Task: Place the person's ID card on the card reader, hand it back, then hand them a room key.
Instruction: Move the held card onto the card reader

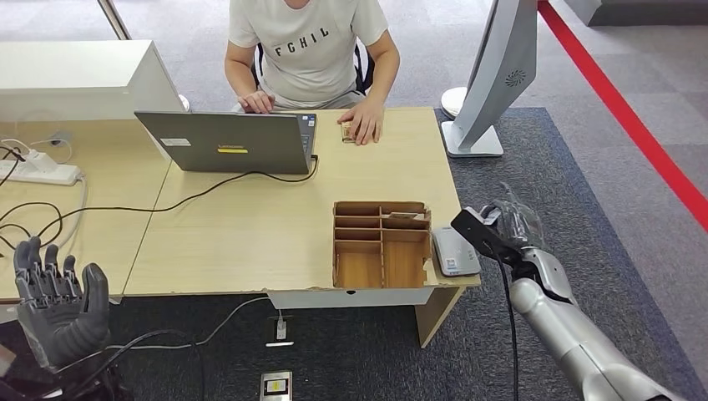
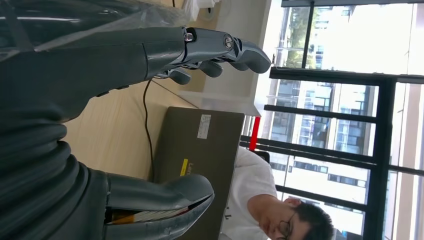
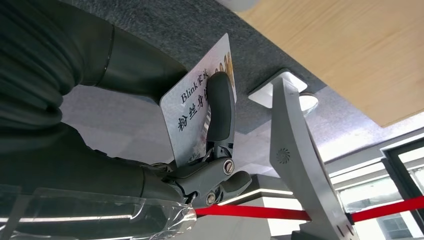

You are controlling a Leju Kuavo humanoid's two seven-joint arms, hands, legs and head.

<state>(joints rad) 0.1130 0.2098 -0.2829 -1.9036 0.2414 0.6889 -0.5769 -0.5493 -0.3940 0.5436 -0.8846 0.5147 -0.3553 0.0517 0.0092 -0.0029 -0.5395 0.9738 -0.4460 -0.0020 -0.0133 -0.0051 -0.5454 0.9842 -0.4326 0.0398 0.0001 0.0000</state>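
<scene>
My right hand (image 1: 511,224) hovers just off the table's right edge, beside the grey card reader (image 1: 455,251) at the front right corner. In the right wrist view a white ID card (image 3: 192,107) with printed characters is pinched between the thumb and a dark finger (image 3: 220,107). A wooden divided box (image 1: 381,244) stands left of the reader, with a flat piece in a back compartment. My left hand (image 1: 58,301) is raised at the lower left, off the table, fingers spread and empty (image 2: 75,65). The person (image 1: 309,50) sits across the table, one hand resting by a small object (image 1: 349,131).
An open laptop (image 1: 230,142) stands at the table's far side, its cable trailing left. A white monitor (image 1: 493,75) on a stand sits beyond the right corner. A power strip (image 1: 37,171) and cables lie on the left table. A red barrier belt stretches above the floor.
</scene>
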